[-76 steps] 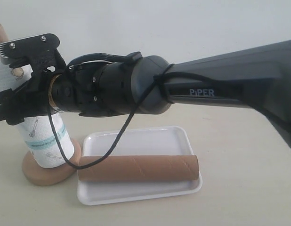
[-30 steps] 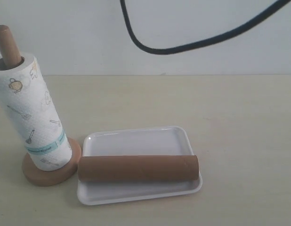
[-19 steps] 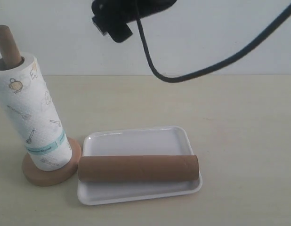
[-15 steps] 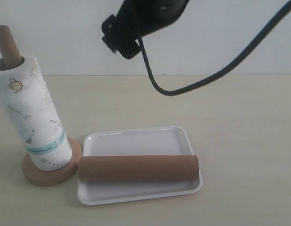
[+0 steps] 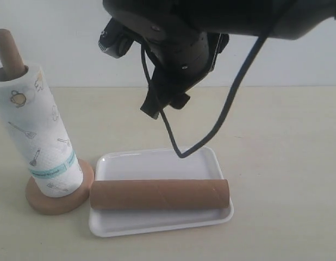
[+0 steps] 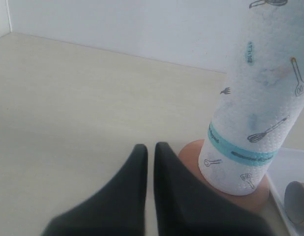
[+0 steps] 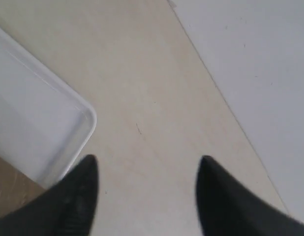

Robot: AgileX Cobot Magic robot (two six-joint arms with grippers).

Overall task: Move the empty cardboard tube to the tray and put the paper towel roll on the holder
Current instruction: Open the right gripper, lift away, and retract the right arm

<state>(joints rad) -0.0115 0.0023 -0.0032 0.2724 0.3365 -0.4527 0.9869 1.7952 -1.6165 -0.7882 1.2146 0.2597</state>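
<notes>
The paper towel roll [image 5: 42,138] stands upright on the holder [image 5: 58,202], whose post top [image 5: 6,50] sticks out above it. Across the near half of the tray [image 5: 157,162] lies the empty cardboard tube [image 5: 160,194]. My right arm [image 5: 179,43] hangs high above the tray's far side. The right gripper [image 7: 147,164] is open over bare table beside a tray corner [image 7: 48,123], nothing between its fingers. My left gripper [image 6: 150,147] is shut and empty, low beside the holder base [image 6: 191,153] and the roll [image 6: 255,98]. It is out of the exterior view.
A black cable [image 5: 211,130] hangs from the right arm down toward the tray's far rim. A pale wall [image 5: 59,32] stands behind the table. The tube's open end [image 6: 297,201] shows past the holder in the left wrist view.
The right arm let go of the roll, rose out of the exterior view, then came back in from the top and now hangs above the tray. Roll, tube and tray have not moved.
</notes>
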